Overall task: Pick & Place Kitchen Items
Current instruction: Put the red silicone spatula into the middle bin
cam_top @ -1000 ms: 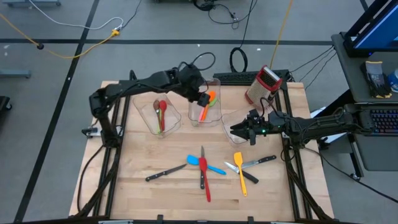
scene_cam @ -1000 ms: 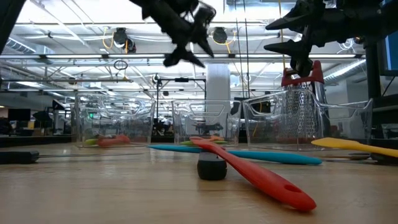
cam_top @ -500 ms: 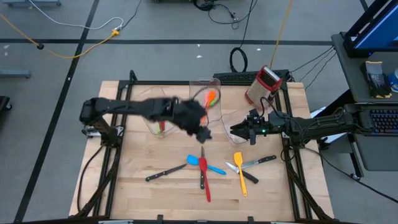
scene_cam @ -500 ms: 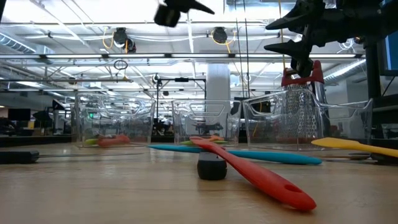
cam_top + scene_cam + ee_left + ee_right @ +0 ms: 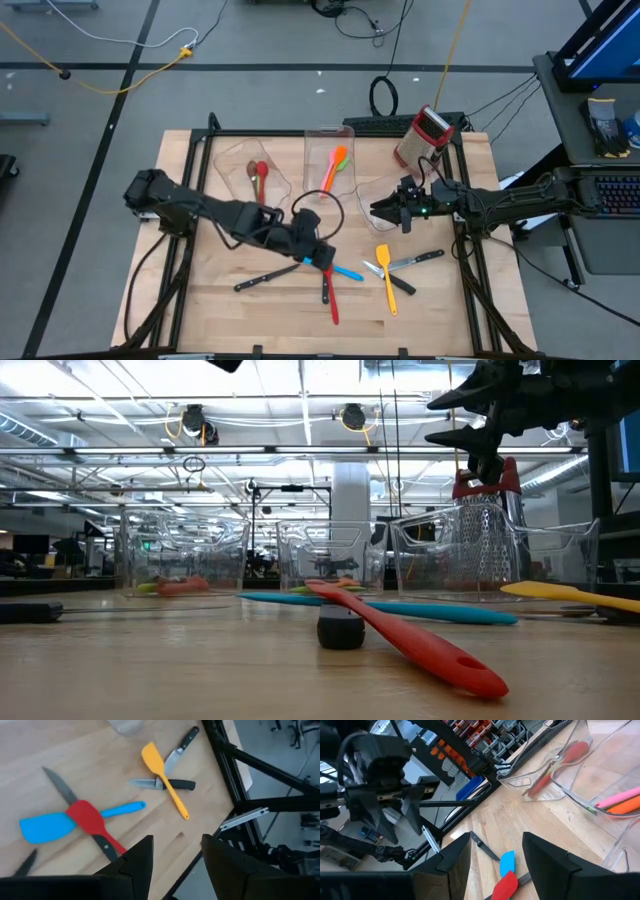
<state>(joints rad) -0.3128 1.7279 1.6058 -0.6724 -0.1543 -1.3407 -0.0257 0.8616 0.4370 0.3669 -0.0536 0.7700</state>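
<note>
Left gripper (image 5: 318, 258) moved over blue spatula (image 5: 322, 262), lying left-right

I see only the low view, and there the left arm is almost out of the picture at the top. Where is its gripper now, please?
Observer: From above, the left gripper hovers over the place where the blue spatula and the red spatula cross.
Operator: Does it hold something?
Observer: No. Its wrist view shows the fingers apart, with nothing between them.
Operator: Is the right arm in its way?
Observer: No. From above, the right gripper waits apart from it, between the grater and the yellow spatula.
</note>
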